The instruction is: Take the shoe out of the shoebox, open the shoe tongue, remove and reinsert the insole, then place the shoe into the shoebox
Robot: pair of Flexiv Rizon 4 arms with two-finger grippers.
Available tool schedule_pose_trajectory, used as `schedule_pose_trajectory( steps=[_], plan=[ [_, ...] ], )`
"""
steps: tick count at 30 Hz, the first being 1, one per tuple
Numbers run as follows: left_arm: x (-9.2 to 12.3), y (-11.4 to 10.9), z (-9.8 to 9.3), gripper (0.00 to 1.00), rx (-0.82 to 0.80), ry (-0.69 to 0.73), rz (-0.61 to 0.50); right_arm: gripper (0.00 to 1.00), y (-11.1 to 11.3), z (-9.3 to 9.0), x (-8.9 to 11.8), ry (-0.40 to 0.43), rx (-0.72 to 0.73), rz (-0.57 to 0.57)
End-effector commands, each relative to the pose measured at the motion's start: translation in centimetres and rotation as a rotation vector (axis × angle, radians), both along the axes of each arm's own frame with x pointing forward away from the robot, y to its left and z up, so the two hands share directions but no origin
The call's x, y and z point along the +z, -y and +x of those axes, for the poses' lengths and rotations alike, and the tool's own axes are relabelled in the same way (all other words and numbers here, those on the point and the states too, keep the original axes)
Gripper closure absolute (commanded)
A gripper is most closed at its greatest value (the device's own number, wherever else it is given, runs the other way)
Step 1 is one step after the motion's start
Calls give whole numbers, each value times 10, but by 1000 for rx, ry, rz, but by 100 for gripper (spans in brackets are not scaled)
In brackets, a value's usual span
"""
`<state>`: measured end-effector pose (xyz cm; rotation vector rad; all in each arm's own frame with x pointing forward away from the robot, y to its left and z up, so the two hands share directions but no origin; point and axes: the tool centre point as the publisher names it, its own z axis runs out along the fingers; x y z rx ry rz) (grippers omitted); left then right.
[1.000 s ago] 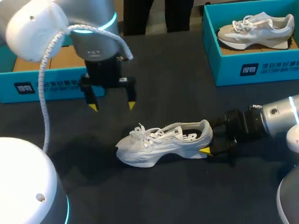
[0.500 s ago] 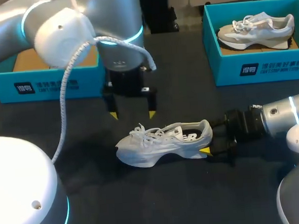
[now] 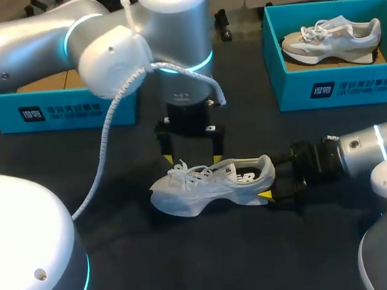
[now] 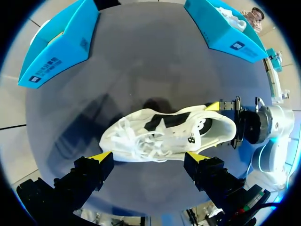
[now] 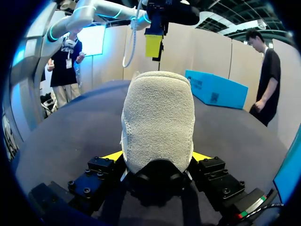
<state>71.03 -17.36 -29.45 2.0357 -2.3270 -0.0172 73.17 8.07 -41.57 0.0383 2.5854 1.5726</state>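
A white lace-up shoe (image 3: 212,183) lies on its sole in the middle of the black table, toe pointing left. My right gripper (image 3: 269,185) is shut on its heel (image 5: 158,117), a yellow-tipped finger pressing each side. My left gripper (image 3: 192,159) hangs open just over the laces and tongue, fingers pointing down. In the left wrist view the shoe (image 4: 164,134) lies beneath and slightly ahead of the left gripper (image 4: 148,157), whose two yellow tips stand wide apart and touch nothing. The dark insole shows through the shoe's opening.
A blue shoebox (image 3: 277,61) at the back right holds a second white and grey shoe (image 3: 331,38). Another blue shoebox (image 3: 60,108), with brown card inside, stands at the back left behind my left arm.
My left arm has swung right and come down from beside the left box to just above the shoe's laces, still open. The shoe and my right gripper have stayed still.
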Motion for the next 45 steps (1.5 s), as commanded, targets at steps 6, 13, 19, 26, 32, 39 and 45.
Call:
schedule_pose_trajectory(
  steps=[6,13,19,26,32,39,45],
  plan=[
    [-19,30,-2,0,-35,-2,27,100,-3,0,0,0,-3,-5],
    [-28,45,1,0,-55,-3,31,100,-3,0,0,0,-3,-5],
    [-30,58,4,0,-54,4,28,100,-3,0,0,0,-3,-5],
    [-44,63,4,0,-50,3,68,100,-3,0,0,0,-3,-5],
    [-53,62,5,0,-38,17,101,100,-3,0,0,0,-3,-5],
    [-60,61,4,0,-39,26,122,100,-3,0,0,0,-3,-5],
    [-66,58,5,0,-30,32,140,100,-3,0,0,0,-3,-5]
  ],
)
